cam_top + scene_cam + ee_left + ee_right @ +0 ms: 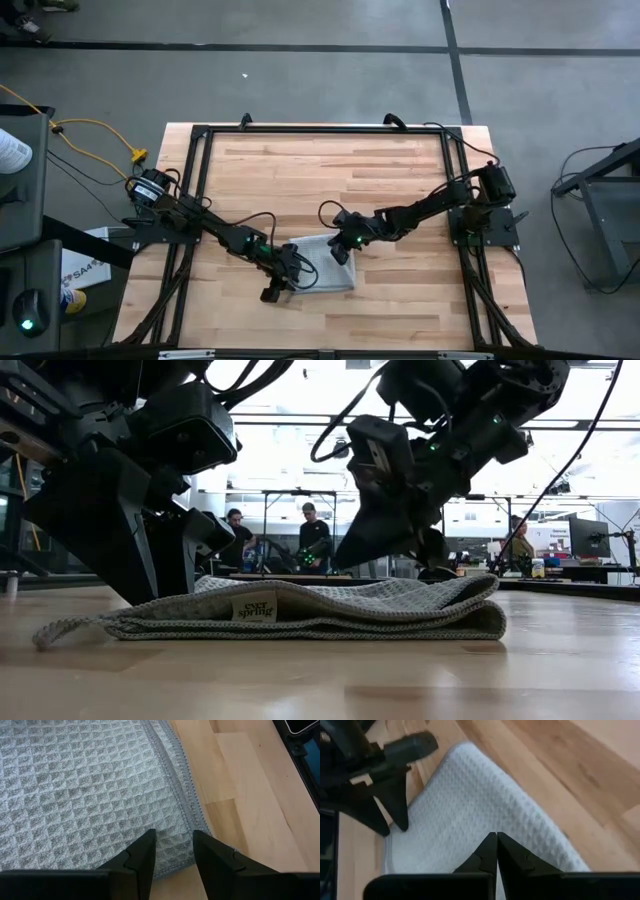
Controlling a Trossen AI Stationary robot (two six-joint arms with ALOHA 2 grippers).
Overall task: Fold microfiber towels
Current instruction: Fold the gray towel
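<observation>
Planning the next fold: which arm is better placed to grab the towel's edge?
Probably the left: its claw is open, straddling the towel edge. The right claw is shut over the towel's middle.

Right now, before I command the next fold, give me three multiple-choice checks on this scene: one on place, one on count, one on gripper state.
1. Where does the towel lie?
A. around the middle of the table, by both grippers
B. far left corner
C. off the table

2. How many towels are on the table?
A. three
B. two
C. one

3. How are the grippers?
A. both open
B. left gripper open, right gripper shut
C. both shut

Answers: 1 A, the high view shows it there. 2 C, only one grey waffle cloth shows. 3 B, each wrist view shows its fingers: left apart, right pressed together.
</observation>
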